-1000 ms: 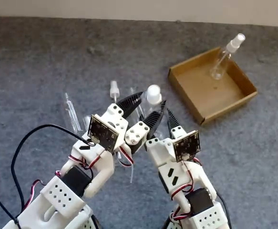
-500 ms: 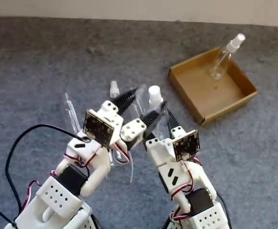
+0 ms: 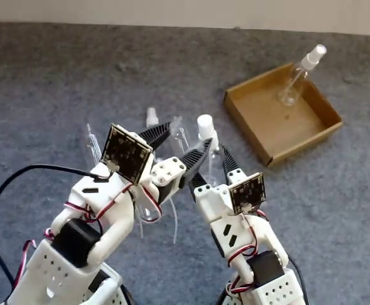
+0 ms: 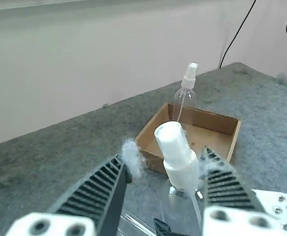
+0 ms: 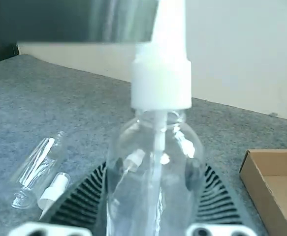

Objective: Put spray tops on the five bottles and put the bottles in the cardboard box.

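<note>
A clear bottle (image 5: 153, 162) with a white spray top (image 3: 205, 124) stands upright in my right gripper (image 3: 211, 162), which is shut on its body. My left gripper (image 4: 164, 160) is open, one finger on each side of that spray top (image 4: 175, 150) and neither touching it. In the high view the left gripper (image 3: 189, 134) sits just left of the top. The cardboard box (image 3: 235, 108) lies at the back right, and a capped bottle (image 3: 296, 79) leans on its far wall. That box (image 4: 153, 130) and its bottle (image 4: 185, 96) show behind the left fingers.
An uncapped bottle (image 3: 92, 146) lies on the grey carpet left of the arms, also seen as a lying bottle (image 5: 35, 167). A loose spray top (image 3: 151, 117) lies nearby, and another clear bottle (image 3: 178, 130) lies between the left fingers' tips. A loose top (image 5: 52, 189) rests beside the lying bottle.
The left arm has swung left and pulled back a little, its fingers easing away from the spray top. The right arm and its bottle have stayed put.
</note>
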`<state>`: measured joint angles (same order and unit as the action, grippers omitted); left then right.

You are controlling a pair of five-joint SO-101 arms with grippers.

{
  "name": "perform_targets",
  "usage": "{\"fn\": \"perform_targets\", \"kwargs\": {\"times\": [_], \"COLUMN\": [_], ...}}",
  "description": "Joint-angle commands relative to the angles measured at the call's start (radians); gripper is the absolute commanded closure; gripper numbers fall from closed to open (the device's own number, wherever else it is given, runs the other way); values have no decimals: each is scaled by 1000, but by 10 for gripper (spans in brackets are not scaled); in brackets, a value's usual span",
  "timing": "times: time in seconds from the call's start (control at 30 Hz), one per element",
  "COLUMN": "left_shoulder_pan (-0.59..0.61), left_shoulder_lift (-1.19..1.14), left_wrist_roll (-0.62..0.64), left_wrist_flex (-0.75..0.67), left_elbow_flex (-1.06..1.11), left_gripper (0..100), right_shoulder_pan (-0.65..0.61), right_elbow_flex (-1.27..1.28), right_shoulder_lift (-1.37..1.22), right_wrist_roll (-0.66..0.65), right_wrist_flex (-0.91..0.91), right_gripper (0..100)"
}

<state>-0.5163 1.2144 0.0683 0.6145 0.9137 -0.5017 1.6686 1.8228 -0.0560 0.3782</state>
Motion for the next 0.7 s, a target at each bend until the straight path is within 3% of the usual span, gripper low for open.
{"fn": "perform_targets", "kwargs": {"times": [0.0, 0.13, 0.67], "left_shoulder_pan": [18, 19, 12], "left_shoulder_lift": [90, 223, 630], "left_wrist_roll": [9, 6, 8], "left_wrist_flex": [120, 178, 226], "left_elbow_flex": [-127, -96, 406], "left_gripper": [844, 994, 995], "right_shoulder_pan": [-5, -5, -4], "right_elbow_flex": [101, 101, 51], "right_shoulder_lift": [18, 18, 18], "right_wrist_roll": [-8, -8, -5], "right_wrist_flex": [2, -1, -27], "right_gripper": [885, 885, 885]}}
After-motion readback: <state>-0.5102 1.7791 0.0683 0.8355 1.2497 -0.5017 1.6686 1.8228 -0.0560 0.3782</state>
